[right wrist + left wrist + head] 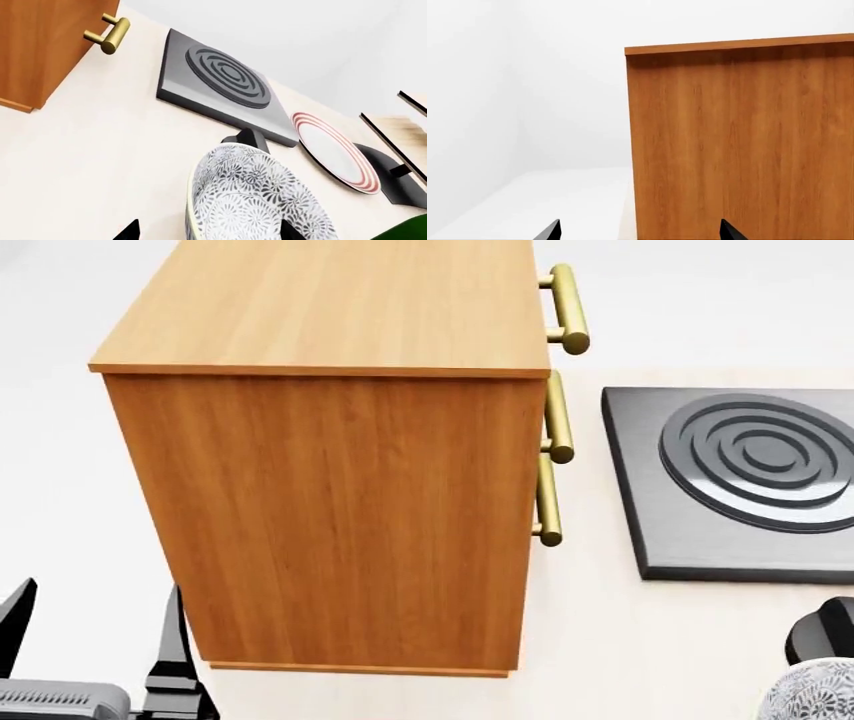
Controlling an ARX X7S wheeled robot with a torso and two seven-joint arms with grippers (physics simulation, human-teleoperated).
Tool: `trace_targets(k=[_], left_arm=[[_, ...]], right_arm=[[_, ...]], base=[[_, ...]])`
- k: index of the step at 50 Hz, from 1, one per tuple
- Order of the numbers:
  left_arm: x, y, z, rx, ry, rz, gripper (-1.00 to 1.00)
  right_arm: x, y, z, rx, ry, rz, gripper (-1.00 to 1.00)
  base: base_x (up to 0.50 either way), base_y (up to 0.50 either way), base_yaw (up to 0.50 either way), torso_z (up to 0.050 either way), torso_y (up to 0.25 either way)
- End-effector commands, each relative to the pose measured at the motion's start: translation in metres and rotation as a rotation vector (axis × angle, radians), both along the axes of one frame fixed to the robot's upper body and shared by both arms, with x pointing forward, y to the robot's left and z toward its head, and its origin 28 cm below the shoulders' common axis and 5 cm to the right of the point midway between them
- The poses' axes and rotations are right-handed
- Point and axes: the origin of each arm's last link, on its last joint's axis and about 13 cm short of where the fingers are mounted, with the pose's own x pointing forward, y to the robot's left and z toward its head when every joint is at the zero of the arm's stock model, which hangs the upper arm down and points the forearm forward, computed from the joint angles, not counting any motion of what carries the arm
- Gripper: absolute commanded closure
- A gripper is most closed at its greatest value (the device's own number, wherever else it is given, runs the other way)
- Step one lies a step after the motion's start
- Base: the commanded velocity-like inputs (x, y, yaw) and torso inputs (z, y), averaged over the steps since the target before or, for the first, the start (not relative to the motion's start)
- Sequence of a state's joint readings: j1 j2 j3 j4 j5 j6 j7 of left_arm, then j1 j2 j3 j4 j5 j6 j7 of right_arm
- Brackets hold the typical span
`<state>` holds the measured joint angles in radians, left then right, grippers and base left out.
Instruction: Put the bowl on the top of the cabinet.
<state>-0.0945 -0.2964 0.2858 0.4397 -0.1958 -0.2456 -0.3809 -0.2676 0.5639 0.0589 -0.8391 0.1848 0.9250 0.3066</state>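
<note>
The bowl [253, 200], white with a dense grey leaf pattern, sits on the pale tabletop and fills the bottom of the right wrist view. Only its edge [814, 692] shows in the head view's bottom right corner. My right gripper [207, 232] is open. One fingertip overlaps the bowl's far side and the other stands apart from its rim. The orange-brown cabinet [334, 490] stands tall in the middle, its flat top [334, 300] bare. My left gripper [94, 640] is open and empty, low beside the cabinet's side wall [740, 140].
Brass handles [567, 310] stick out of the cabinet's front. A dark square burner plate [747, 480] lies to its right. A small black object [250, 139] sits just behind the bowl. Farther right are a red-ringed plate [333, 152] and a pale wooden rack [400, 127].
</note>
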Motion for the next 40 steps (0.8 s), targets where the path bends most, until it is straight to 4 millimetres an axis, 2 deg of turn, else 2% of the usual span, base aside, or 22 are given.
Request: trace_targets(k=[1,40], left_arm=[[0.0002,0.0,-0.0011,-0.002,0.002,0.0,-1.0],[-0.0005,-0.0007,-0.0006,0.0,0.001,-0.002,-1.0]], right_arm=[[0.0075,-0.0006,-0.0026,-0.007,0.007,0.0,-1.0],[0.0149,-0.002,-0.0122,0.009,0.03,-0.012,-1.0]], base=[[0.0,0.0,0.0,0.0,0.0],[0.0,0.0,0.0,0.0,0.0]])
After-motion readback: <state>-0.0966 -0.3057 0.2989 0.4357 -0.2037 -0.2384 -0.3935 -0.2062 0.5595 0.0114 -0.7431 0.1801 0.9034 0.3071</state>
